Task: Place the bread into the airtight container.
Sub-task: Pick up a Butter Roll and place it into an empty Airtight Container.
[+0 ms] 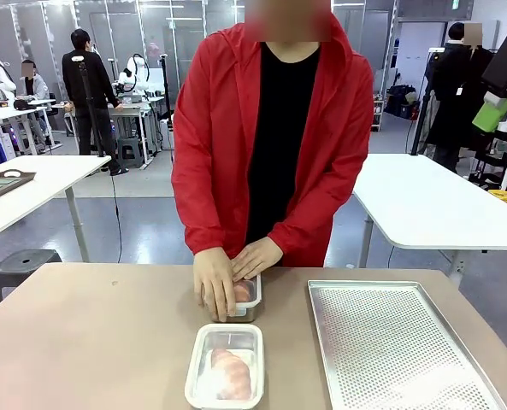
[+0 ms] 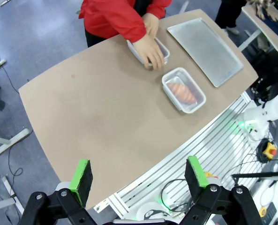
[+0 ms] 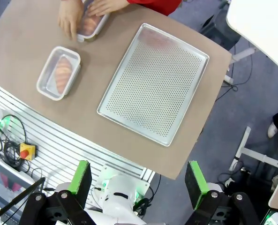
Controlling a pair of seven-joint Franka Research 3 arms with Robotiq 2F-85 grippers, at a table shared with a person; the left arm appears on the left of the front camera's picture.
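**Bread in two clear containers, both claws wide and empty**

Golden-brown bread loaf [image 1: 230,373] lying inside a clear rectangular plastic airtight container [image 1: 198,369] at lower centre of the front view, with no lid visible on it. Second clear rectangular container [image 1: 251,295] just beyond, largely hidden under a person's two hands [image 1: 214,282]; pinkish bread partly glimpsed inside, lid hard to make out. Person's upper body in a red hooded jacket over black, cut off at the top edge.

Perforated silver metal baking tray [image 1: 390,350] at lower right of the front view, near corner cut off by the frame, nothing on it.

Left gripper [image 2: 138,178] at the bottom of the left wrist view, green pads spread far apart, gripping nothing, high above the near table edge. Right gripper [image 3: 138,178] at the bottom of the right wrist view, likewise fully spread and empty, above the table's corner.

Matte tan tabletop [image 1: 91,342] with rounded corners, one small dark speck at left. Beyond: grey glossy floor, white tables, a grey stool at far left, people standing in the upper corners, cables and a ribbed white rail along the robot's side.
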